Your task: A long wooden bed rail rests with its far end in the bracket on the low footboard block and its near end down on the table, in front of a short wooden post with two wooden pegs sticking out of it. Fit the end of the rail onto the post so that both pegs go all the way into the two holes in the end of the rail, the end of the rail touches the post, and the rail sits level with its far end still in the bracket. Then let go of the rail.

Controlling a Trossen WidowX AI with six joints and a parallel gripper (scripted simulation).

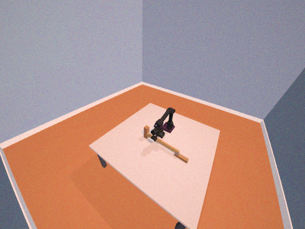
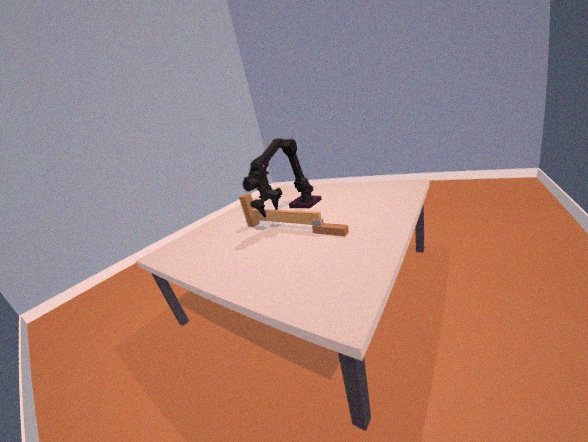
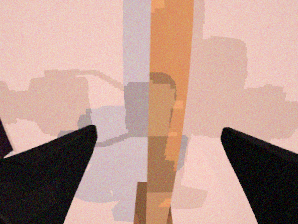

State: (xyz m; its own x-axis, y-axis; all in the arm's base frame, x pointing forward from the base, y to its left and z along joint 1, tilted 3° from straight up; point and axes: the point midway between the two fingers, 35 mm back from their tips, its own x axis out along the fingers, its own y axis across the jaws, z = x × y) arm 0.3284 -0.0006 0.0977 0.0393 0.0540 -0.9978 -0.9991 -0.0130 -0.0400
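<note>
The long light wooden rail [image 1: 167,145] [image 2: 292,217] [image 3: 172,40] looks about level, raised above the table. Its near end is at the upright brown post [image 1: 146,132] [image 2: 247,212]; no gap shows, but the views are too small to be sure of contact. The pegs and holes cannot be seen. The far end sits at the grey bracket [image 2: 317,223] on the low footboard block [image 1: 182,158] [image 2: 334,230]. My gripper [image 1: 158,137] [image 2: 270,212] [image 3: 160,133] is wide open near the post end, fingers on either side of the rail with space between each and the wood.
The white table [image 1: 166,176] [image 2: 260,265] carries everything. The arm's dark purple base [image 1: 169,127] [image 2: 306,202] stands behind the rail. Shadows of the arm fall on the table around the rail. A darker brown piece [image 3: 141,205] shows under the rail at the wrist view's bottom edge.
</note>
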